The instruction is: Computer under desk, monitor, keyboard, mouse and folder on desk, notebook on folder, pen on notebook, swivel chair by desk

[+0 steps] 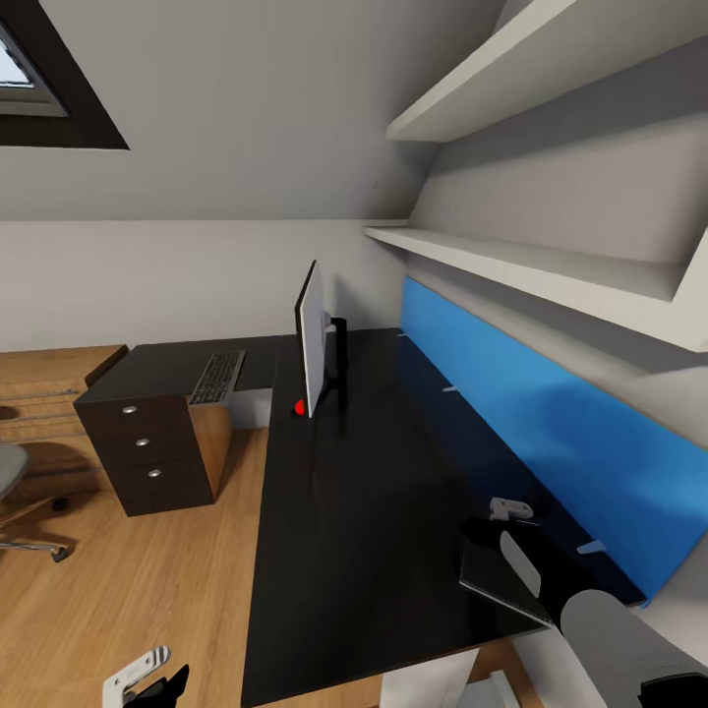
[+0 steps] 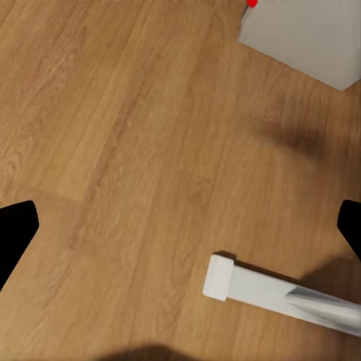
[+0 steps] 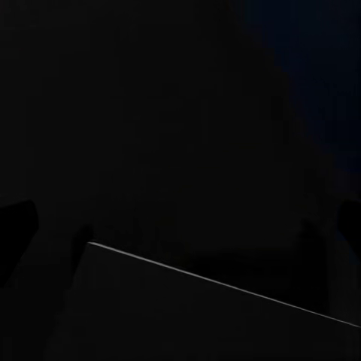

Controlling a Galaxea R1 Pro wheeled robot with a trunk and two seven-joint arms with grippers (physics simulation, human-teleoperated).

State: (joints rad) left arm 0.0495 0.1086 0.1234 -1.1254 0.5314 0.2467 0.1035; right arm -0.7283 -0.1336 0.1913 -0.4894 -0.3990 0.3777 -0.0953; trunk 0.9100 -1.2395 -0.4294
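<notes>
The black-topped desk (image 1: 344,511) runs along the wall in the head view. On it the monitor (image 1: 313,339) stands edge-on, and the keyboard (image 1: 217,377) lies on the far left wing above the drawer unit (image 1: 147,447). A thin dark slab, the notebook (image 1: 497,575) (image 3: 188,316), lies near the desk's right front corner. My right gripper (image 1: 509,511) (image 3: 180,226) hovers over it, fingers wide apart, open. My left gripper (image 1: 143,678) (image 2: 180,226) hangs open over the wood floor. The grey computer (image 2: 301,37) with its red light sits on the floor. The swivel chair (image 1: 8,472) shows at the left edge.
A long blue wall panel (image 1: 531,413) backs the desk, with two white shelves (image 1: 531,261) above it. A white desk leg foot (image 2: 226,278) rests on the floor near my left gripper. A low wood cabinet (image 1: 49,379) stands at the far left under a skylight.
</notes>
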